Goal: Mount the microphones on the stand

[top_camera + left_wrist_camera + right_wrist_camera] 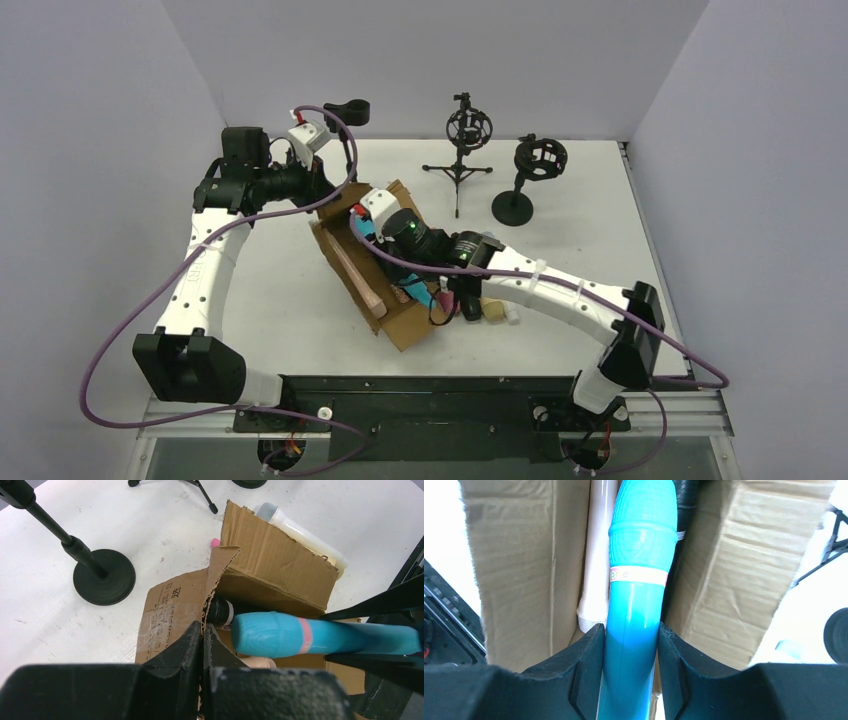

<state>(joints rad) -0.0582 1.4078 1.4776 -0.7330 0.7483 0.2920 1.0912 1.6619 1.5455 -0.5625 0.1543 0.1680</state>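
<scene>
My right gripper (631, 635) is shut on the handle of a teal microphone (640, 540) with a pink band, and its head points into the brown cardboard box (514, 555). The teal microphone (300, 635) lies across the box opening in the left wrist view. My left gripper (202, 630) is shut on the edge of a box flap (170, 610). A peach microphone (596, 570) and a black one (220, 611) lie inside the box. A cream microphone (300, 527) lies beyond the box. In the top view, a tripod stand (466, 130) and a round-base stand (530, 170) are at the back.
A third stand with a round black base (104, 575) is close to the box's left side, and its clip (348, 110) shows above my left arm. The ends of microphones show on the table near the box's front corner. Purple cables loop over both arms.
</scene>
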